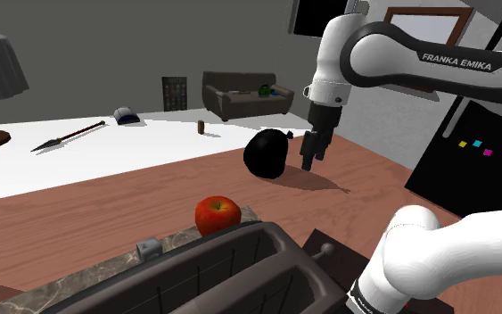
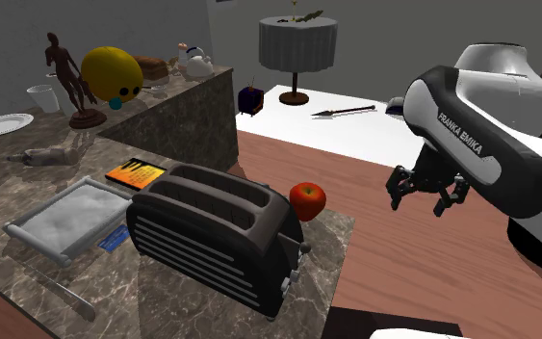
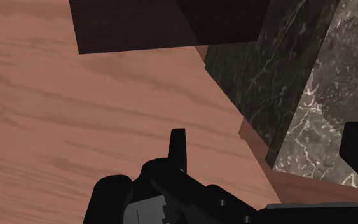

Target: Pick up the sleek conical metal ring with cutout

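A reddish wooden surface (image 1: pixel 106 192) carries a black rounded thing (image 1: pixel 267 153) at one o'clock from the apple (image 1: pixel 217 215) in the shoulder view. The apple sits on a marble counter (image 2: pixel 211 308), beside a toaster (image 2: pixel 211 231). Beyond, from ten to twelve o'clock, a white surface (image 1: pixel 26 165) holds a spear-like rod (image 1: pixel 69 136) and a small brown cylinder (image 1: pixel 201 128).

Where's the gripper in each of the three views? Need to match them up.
Shoulder view: gripper right of centre, beside a black rounded object, above the reddish wooden surface.
Second exterior view: gripper at the right, open, over the wood.
Wrist view: gripper, fingers apart, over the wood.
Shared landmark: marble counter bordering the wood.
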